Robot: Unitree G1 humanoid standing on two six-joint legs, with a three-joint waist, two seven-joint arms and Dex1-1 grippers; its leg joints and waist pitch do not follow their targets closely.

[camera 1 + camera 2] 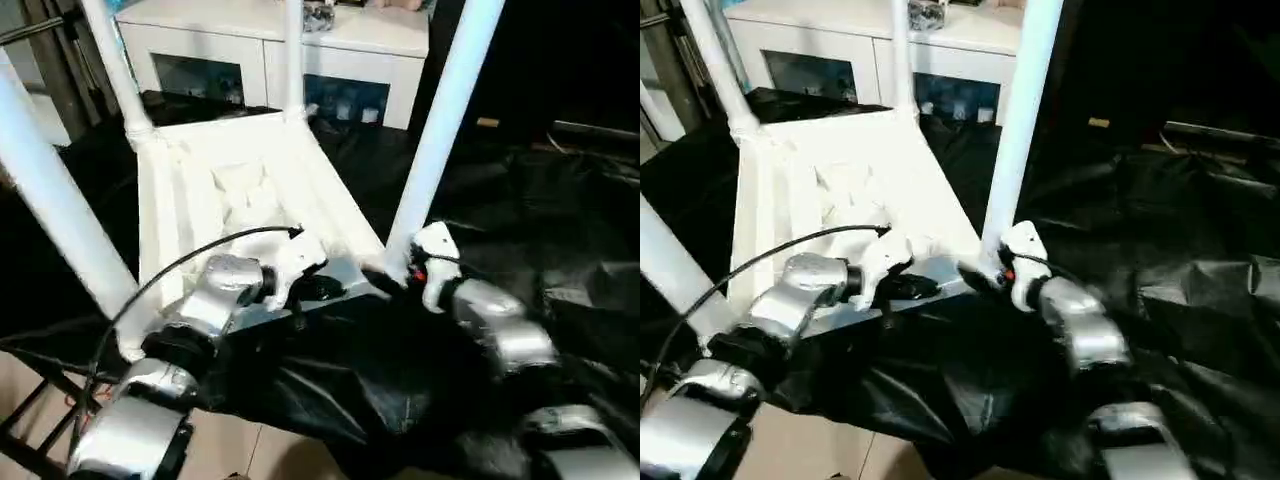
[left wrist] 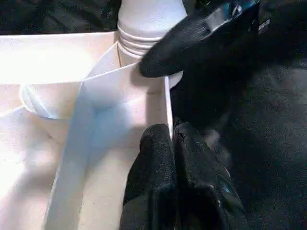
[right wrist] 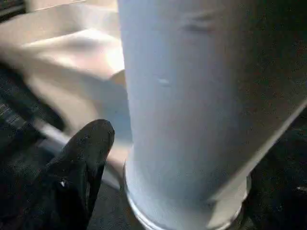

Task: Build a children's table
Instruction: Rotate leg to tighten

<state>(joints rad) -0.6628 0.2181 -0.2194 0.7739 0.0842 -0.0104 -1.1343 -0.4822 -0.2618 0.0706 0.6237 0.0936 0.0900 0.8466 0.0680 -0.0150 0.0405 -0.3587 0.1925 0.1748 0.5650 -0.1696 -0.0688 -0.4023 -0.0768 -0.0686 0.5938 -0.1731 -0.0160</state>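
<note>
Tabletop: the white plastic tabletop [image 1: 250,200] lay upside down on the black sheet [image 1: 520,200], ribbed underside facing up.
Legs: four white tube legs stood upright in its corner sockets; the near right leg [image 1: 440,120] rose beside the right arm, the near left leg [image 1: 50,200] at the left edge of the view, and the two far legs [image 1: 115,65] stood towards the cabinet.
Left end effector [image 1: 320,288]: its two black fingers [image 2: 163,182] were pressed together, with the tabletop's thin near edge wall running into the seam between the tips; whether they pinched it could not be told.
Right end effector [image 1: 385,275]: at the base of the near right leg, one black finger [image 3: 79,167] just beside the socket collar; jaws apart, nothing held.
Background: a white cabinet with glass doors [image 1: 270,60] stood behind the tabletop.
</note>
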